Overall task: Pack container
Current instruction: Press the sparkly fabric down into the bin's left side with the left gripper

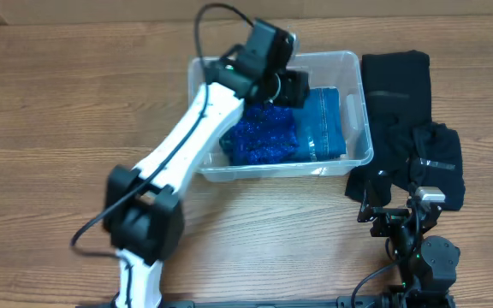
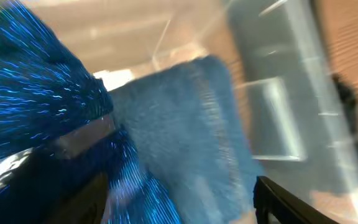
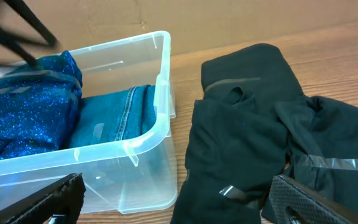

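Note:
The clear plastic container (image 1: 362, 128) sits on the wooden table at centre back. It holds a sparkly blue garment (image 1: 264, 137) on the left and folded blue denim (image 1: 323, 124) on the right. My left gripper (image 1: 288, 88) hangs open inside the container, just above the two garments; its wrist view shows the sparkly cloth (image 2: 36, 106) and the denim (image 2: 185, 130) between blurred jaws (image 2: 179, 205). My right gripper (image 1: 398, 216) is open and empty near the front right, close to the container's near right corner (image 3: 160, 93) and the black garments (image 3: 253, 124).
A pile of black clothes (image 1: 405, 103) with bits of clear tape lies on the table right of the container. The left arm stretches from the front left base (image 1: 144, 222) up over the container's left rim.

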